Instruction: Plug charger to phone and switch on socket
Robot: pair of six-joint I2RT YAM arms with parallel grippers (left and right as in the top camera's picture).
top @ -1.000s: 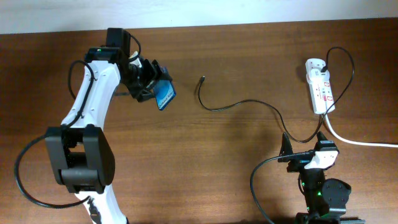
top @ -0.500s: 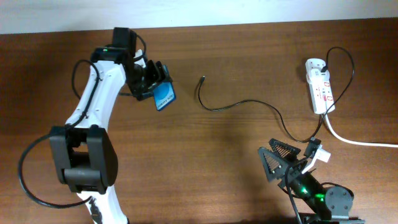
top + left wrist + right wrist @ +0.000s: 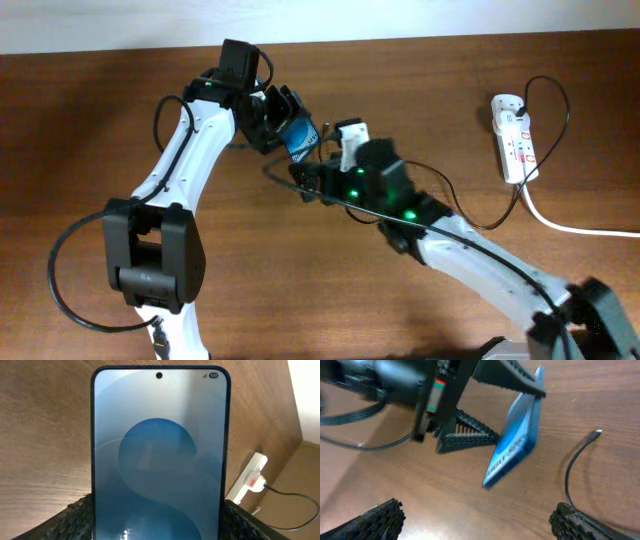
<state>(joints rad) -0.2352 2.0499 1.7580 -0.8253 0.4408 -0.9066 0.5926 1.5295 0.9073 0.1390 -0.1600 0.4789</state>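
Overhead view: left gripper (image 3: 285, 125) clamps the phone (image 3: 300, 137) raised over the far middle of the table (image 3: 100, 100), right gripper (image 3: 477, 507) spread wide and empty near the charger (image 3: 596, 434) tip lying beside the phone; judged step, grasping the phone, requiring centring and closing.

Blue-screened phone (image 3: 160, 455) upright in the left tool (image 3: 160, 521), white socket (image 3: 248, 480) beyond, right.

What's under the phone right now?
Only bare table; the left gripper holds the phone tilted above it. The charger tip lies aside, not beneath. The spot directly behind it is covered.
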